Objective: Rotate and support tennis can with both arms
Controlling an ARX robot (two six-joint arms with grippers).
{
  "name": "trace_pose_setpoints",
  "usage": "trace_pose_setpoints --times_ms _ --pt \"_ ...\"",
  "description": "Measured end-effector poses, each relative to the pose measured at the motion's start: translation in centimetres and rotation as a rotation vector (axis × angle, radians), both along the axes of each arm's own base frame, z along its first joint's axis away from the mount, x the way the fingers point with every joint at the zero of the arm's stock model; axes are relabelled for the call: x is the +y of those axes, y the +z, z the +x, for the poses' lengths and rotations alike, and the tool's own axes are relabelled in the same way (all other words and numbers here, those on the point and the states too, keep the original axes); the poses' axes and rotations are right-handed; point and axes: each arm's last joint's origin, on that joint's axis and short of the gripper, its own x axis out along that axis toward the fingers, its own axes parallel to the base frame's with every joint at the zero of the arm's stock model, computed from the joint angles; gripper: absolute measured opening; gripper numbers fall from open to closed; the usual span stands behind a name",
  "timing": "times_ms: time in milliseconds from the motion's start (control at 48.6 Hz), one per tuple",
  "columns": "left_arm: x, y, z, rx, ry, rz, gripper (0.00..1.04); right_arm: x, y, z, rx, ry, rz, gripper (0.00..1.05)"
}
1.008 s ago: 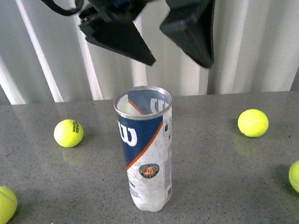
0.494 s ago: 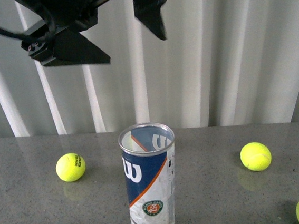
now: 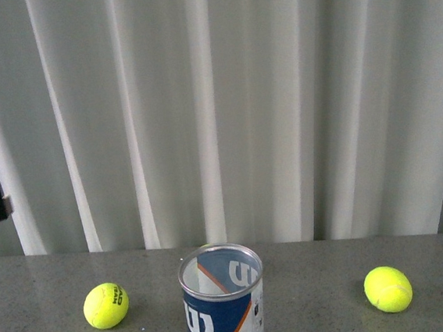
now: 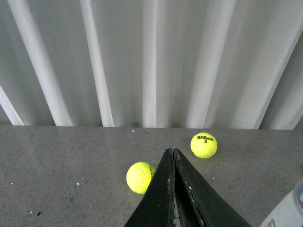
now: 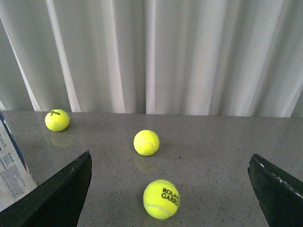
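The tennis can [image 3: 223, 303] is seen upright on the grey table [image 3: 30, 294], at the lower middle of the front view, its lower part cut off by the frame edge. Its metal rim is open at the top; through the mouth only the inside of the label is seen, and whether anything lies at the bottom cannot be told. One tennis ball [image 3: 106, 305] is placed to the can's left and another [image 3: 388, 288] to its right, both apart from it. White pleated curtains [image 3: 215, 104] are hung behind the table. Only a small part of a gripper is shown at the left edge of the front view.

In the left wrist view the left gripper [image 4: 173, 153] is seen clenched, its two fingers pressed together with nothing between them; two balls [image 4: 140, 177] [image 4: 204, 144] lie beyond it, and an edge of the can [image 4: 284, 215] is caught at the corner.

In the right wrist view the right gripper [image 5: 170, 165] is seen released, its fingers [image 5: 61, 194] spread wide apart. Three balls [image 5: 146, 142] [image 5: 161, 198] [image 5: 57, 119] lie on the table, and a strip of the can's label [image 5: 12, 161] is seen just beside one finger.
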Motion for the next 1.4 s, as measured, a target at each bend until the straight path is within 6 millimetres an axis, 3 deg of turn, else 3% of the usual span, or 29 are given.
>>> trace_pose_setpoints --times_ms 576,987,1398 --pt "3.6 -4.2 -6.7 -0.004 0.003 0.006 0.04 0.0 0.0 0.0 0.0 0.0 0.0 0.98" --pt "4.4 -5.7 -9.3 -0.013 0.013 0.005 0.04 0.0 0.0 0.0 0.0 0.0 0.0 0.98" --pt "4.4 -5.3 -10.7 -0.037 0.011 0.006 0.04 0.0 0.0 0.0 0.0 0.0 0.0 0.98"
